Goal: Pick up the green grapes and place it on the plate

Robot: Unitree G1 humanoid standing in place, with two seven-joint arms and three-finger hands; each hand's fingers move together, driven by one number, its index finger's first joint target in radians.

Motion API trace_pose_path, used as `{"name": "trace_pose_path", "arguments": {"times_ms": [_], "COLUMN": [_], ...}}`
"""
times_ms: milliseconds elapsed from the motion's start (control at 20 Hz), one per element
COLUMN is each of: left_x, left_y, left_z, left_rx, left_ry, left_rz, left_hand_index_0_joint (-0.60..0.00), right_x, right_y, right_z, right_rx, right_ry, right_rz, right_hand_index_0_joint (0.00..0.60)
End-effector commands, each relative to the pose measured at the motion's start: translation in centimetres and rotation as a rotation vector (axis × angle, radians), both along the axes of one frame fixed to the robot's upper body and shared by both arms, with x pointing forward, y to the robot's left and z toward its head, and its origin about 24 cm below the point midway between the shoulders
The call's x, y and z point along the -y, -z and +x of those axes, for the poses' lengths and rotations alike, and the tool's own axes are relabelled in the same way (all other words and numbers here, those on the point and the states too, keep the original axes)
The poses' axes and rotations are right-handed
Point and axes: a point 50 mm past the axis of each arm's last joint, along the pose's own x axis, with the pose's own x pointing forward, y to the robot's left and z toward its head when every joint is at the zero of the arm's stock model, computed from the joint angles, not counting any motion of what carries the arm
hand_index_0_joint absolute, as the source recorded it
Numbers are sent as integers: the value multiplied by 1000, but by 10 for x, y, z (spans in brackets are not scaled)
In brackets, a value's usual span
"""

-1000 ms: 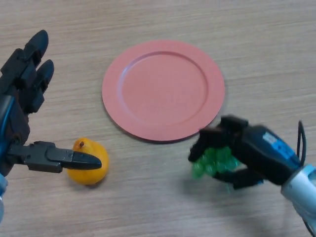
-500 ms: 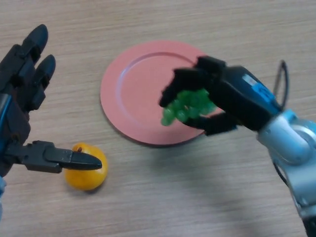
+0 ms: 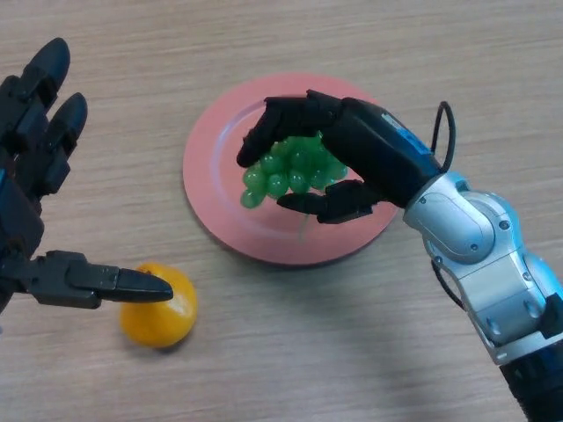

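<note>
A bunch of green grapes (image 3: 292, 171) is held in my right hand (image 3: 369, 154), whose fingers and thumb curl round it. The hand holds the bunch over the middle of the round pink plate (image 3: 215, 141) on the wooden table. The grapes do not touch the plate. My left hand (image 3: 31, 167) is open at the left edge, fingers straight and thumb stretched out, holding nothing.
An orange (image 3: 158, 308) lies on the table at the lower left, just under my left hand's thumb (image 3: 106, 283) and below-left of the plate. The table is light wood all round.
My right hand has carried the grapes up and to the left, from the table below-right of the plate to over the plate's middle. My left hand has hardly moved.
</note>
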Motion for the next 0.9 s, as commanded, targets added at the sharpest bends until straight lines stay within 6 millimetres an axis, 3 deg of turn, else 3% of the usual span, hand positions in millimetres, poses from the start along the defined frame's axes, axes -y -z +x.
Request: {"name": "trace_pose_path", "arguments": {"times_ms": [50,250,400,600,900], "left_x": [-3,0,1,2,2], "left_y": [-28,-25,-26,-25,-22], "left_z": [-11,-10,-9,-4,4], "left_rx": [187,174,178,192,174], "left_ry": [-31,-22,-21,-18,-15], "left_rz": [71,72,77,88,106], "left_hand_index_0_joint": [0,0,0,0,0], "right_x": [6,13,21,38,61], "right_y": [-59,-64,-62,-57,-33], "right_z": [0,1,-3,-27,-67], "right_rx": [233,277,209,53,-216], "right_ry": [28,83,104,92,88], "right_rz": [250,281,319,402,549], "right_hand_index_0_joint": [5,0,0,0,0]}}
